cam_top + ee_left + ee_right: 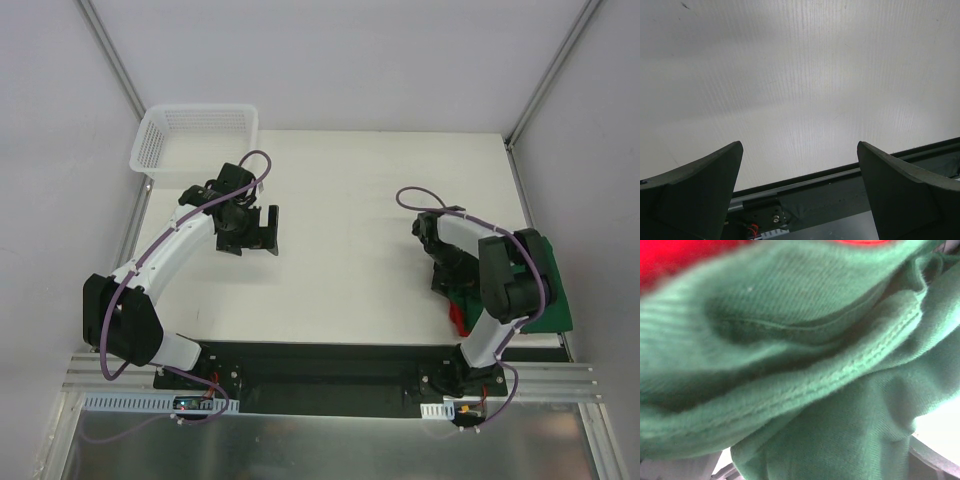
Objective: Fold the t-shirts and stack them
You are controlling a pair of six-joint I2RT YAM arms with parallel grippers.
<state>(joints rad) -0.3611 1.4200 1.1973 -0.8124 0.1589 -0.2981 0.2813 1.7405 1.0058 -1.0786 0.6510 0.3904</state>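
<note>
The 2 t-shirts lie bunched at the near right corner of the worktop (350, 190). The green t-shirt (552, 300) hugs the right edge, its long axis running front to back, and the red t-shirt (458, 319) peeks out on its left. The right gripper (447, 283) is much the nearer, nosed into the cloth and spread wide; I cannot tell whether fabric sits between its fingers. The left gripper (262, 232), spread and empty, hovers well apart over bare worktop. That stretch leftward looks like the room for laying a shirt flat.
</note>
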